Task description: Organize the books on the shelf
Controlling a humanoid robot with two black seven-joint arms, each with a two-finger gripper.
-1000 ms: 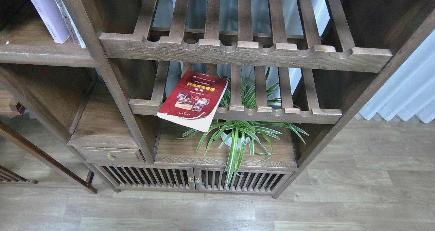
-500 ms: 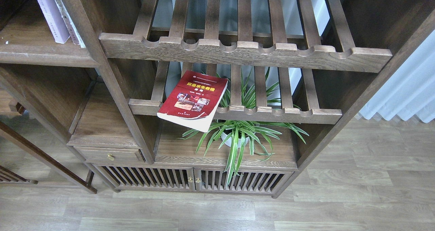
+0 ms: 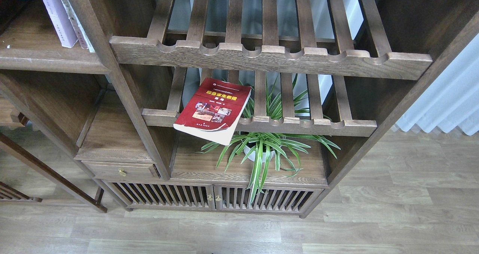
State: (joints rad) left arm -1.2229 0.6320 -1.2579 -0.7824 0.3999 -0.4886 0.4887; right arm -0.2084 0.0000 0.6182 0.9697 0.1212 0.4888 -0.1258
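Books at upper left stand upright on the shelf [image 3: 45,57], the solid dark board with a rounded front edge: a pale lavender-white book [image 3: 56,16] leans slightly, and just right of it, touching, is a thinner volume [image 3: 76,25] whose cover cannot be read. All places below are given relative to the red book [image 3: 213,110]. It lies flat, cover up, on the lower slatted rack [image 3: 299,127], at that rack's left end, with its near corner overhanging the scalloped front rail. Its long axis runs from the near left toward the far right, slightly skewed to the rail; the spine side faces left and the page edges face right and toward the viewer. The shelf with the standing books lies up and well to the left of the red book, across an upright post [image 3: 112,78]. Directly above the red book is the upper slatted rack [image 3: 269,57]; below and just right of it is a potted spider plant [image 3: 262,149], some leaves passing under the overhanging corner. Only part of the left gripper appears in the head view, at the top left edge, so whether each is spread or closed cannot be told, nor which arm is nearer. As a judgement: the red book sits left of centre and its destination is farther left, which favours the left arm, approaching the overhanging corner from the front.
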